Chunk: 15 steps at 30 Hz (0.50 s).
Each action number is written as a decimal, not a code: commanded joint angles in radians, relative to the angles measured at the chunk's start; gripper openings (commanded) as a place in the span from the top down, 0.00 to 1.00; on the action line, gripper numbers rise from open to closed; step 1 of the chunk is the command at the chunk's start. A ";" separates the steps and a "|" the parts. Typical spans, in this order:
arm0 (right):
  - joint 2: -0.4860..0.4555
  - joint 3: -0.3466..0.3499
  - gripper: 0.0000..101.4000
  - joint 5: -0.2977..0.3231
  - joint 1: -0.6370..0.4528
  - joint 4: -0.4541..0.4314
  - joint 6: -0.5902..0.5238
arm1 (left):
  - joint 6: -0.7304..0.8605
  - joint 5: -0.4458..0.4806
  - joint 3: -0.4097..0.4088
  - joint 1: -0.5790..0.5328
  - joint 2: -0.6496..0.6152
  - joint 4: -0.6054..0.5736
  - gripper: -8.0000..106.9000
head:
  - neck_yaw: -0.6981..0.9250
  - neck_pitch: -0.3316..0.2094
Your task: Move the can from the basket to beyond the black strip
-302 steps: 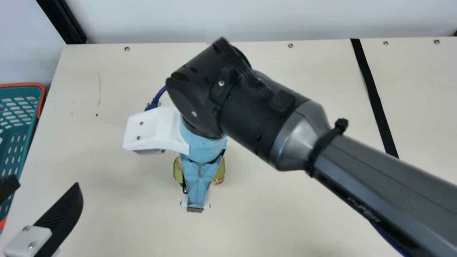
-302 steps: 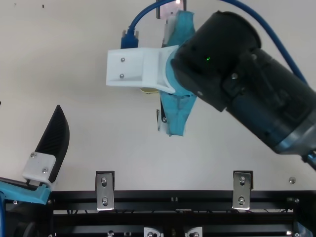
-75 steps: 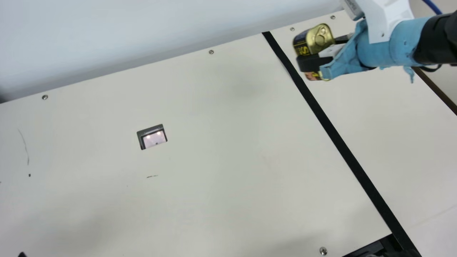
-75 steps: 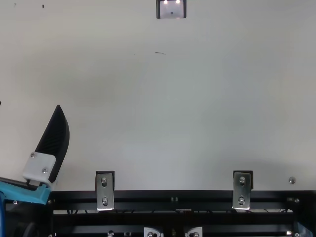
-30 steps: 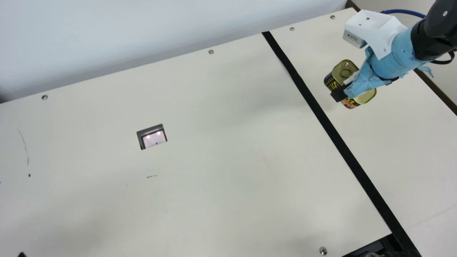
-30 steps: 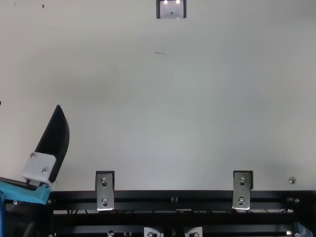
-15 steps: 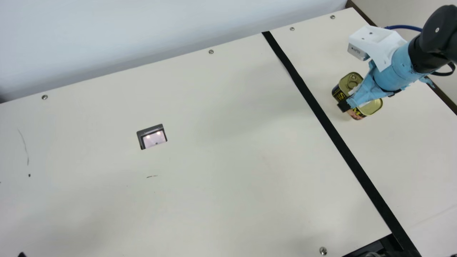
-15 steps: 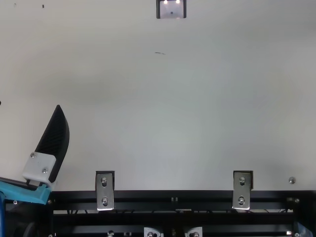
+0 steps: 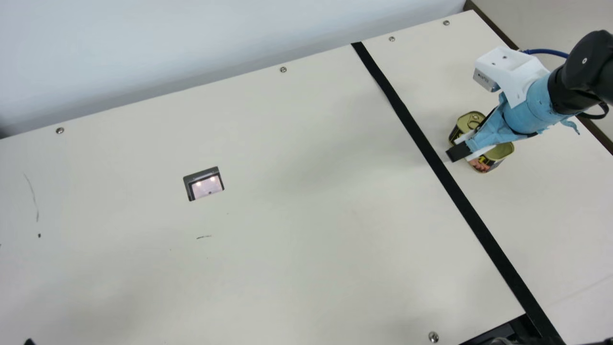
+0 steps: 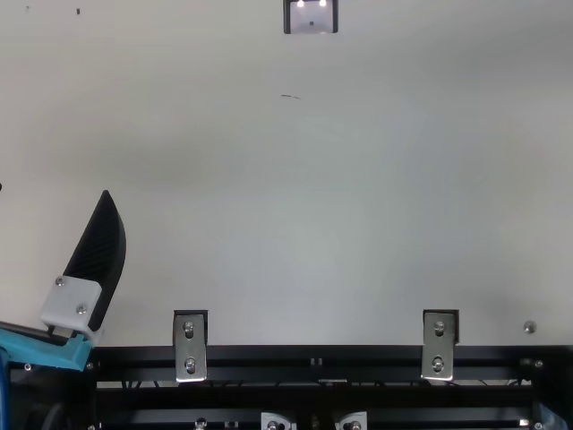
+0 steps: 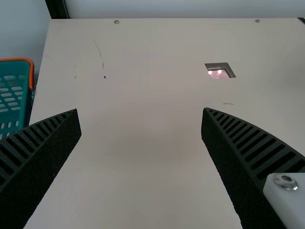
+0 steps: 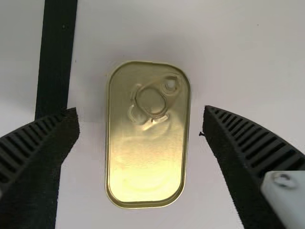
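A: Where's your can?

B: Your can (image 9: 502, 150) is on the table (image 9: 287, 268), past the strip (image 9: 471, 216), approx. 3 o'clock in the main view. You've got it lid up, long axis running approx. 10:30 to 4:30, ring pull at the 10:30 end.

A: Touching the strip?

B: No, just beside it. Your R wrist view shows bare table betw. the two. The strip itself runs from betw. 12 and 1 o'clock down to approx. 4 in your main view.

A: And your R gripper (image 9: 471, 143)?

B: Around the can, w/ its arm coming in from 3 o'clock. In the R wrist view your R gripper (image 12: 139, 110) has its jaws wide: one finger each side of the can, a gap on both sides. One of those fingers is on the can's strip side.

A: Your L gripper (image 10: 54, 190)?

B: Approx. 9 o'clock in the top view, one ribbed finger angled up toward 12. Your L wrist view has its jaws wide too, w/ table betw. them.

A: Your basket?

B: Teal basket (image 11: 31, 71), orange rim, by the table edge in your L wrist view.

A: Other bits?

B: You've a small window (image 9: 203, 184) in the table, approx. 9 o'clock in the main view, plus a blue cable (image 9: 546, 51) at your R arm, approx. 2 o'clock.
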 commanded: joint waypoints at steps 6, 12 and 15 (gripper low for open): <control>-0.041 -0.065 0.00 0.037 0.019 0.120 -0.054 | 0.000 0.000 0.000 0.000 0.000 0.000 0.15 | -0.010 -0.030; -0.086 -0.137 0.00 0.103 0.059 0.219 -0.070 | 0.000 0.000 0.000 0.000 0.000 0.000 0.15 | -0.010 -0.030; -0.105 -0.166 0.00 0.126 0.088 0.258 -0.062 | 0.000 0.000 0.000 0.000 0.000 0.000 0.15 | -0.010 -0.030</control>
